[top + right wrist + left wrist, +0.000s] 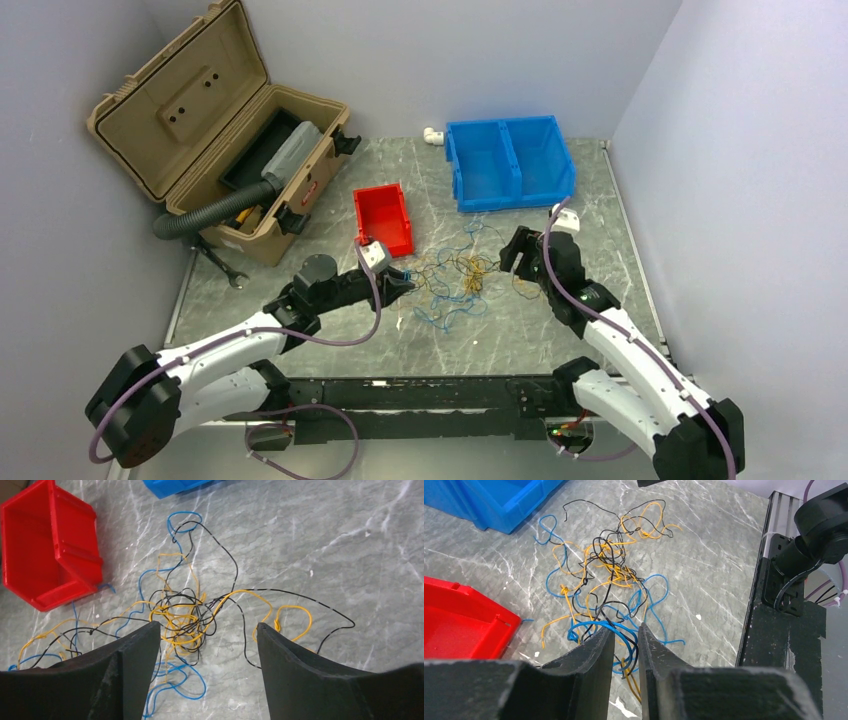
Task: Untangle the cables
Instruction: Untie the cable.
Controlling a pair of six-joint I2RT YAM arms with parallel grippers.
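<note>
The cables [465,275] are a loose tangle of thin blue, yellow-orange and black wires on the marble tabletop, between the two grippers. My left gripper [405,283] is at the tangle's left edge. In the left wrist view its jaws [626,630] stand a narrow gap apart, with a blue loop and a black strand [631,647] running through the gap; the tangle [609,570] spreads beyond. My right gripper [510,262] is at the tangle's right edge. In the right wrist view it [207,625] is wide open and empty above the wires [182,615].
A red bin [383,218] stands just behind the left gripper. A blue two-compartment bin [510,162] is at the back. An open tan toolbox [215,130] with a black corrugated hose [205,213] is at the back left. A wrench [222,265] lies beside it.
</note>
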